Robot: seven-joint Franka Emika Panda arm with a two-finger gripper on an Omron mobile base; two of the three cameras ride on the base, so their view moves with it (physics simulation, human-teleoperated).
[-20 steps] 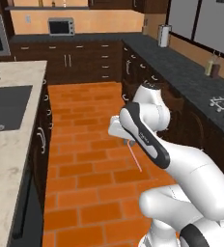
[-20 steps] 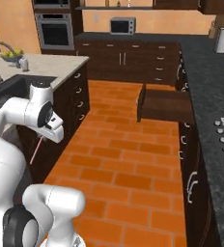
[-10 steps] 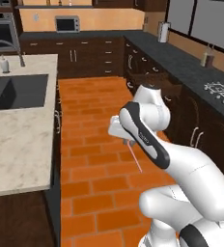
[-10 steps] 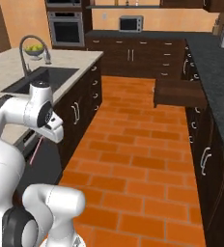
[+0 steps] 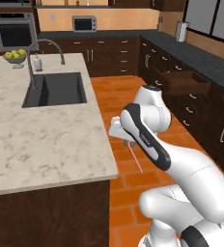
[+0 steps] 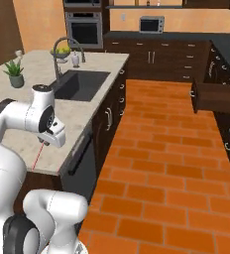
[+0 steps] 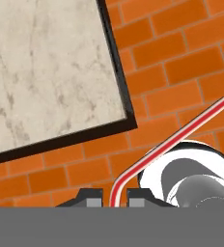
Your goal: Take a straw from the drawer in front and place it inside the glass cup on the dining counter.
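**End effector carrying the straw toward the island**

The end effector [image 7: 115, 195] is clamped on the straw [image 7: 172, 141], fingers pinching it just below the bent tip, and the long pink-red shaft runs out over the brick floor [image 7: 181, 58]. From the left base view the straw [image 5: 135, 159] hangs down and slants away from the hand, beside the edge of the tabletop [image 5: 46, 144]. The right base view shows it as a thin pink line [image 6: 37, 158] dropping below the end effector [image 6: 46, 143], in front of the marble.

Pick-up looks done; this is the carry. The drawer [image 6: 213, 96] stands pulled out on the far side of the aisle, well apart from the arm, and nothing of its contents can be made out from here.

Now the target. I can't make out the cup for sure; the thing at the far end of the tabletop, just beside the fruit bowl [image 6: 62, 52] with its yellow-green fruit and near the tap [image 6: 62, 49], is a soap dispenser. The sink [image 5: 56, 89] lies between the arm and the dispenser.

Next move, as I read it: find the cup on the tabletop, bring the straw upright over the cup, and lower its free end inside before letting go. The straw's slant is the risk; it could catch the rim.
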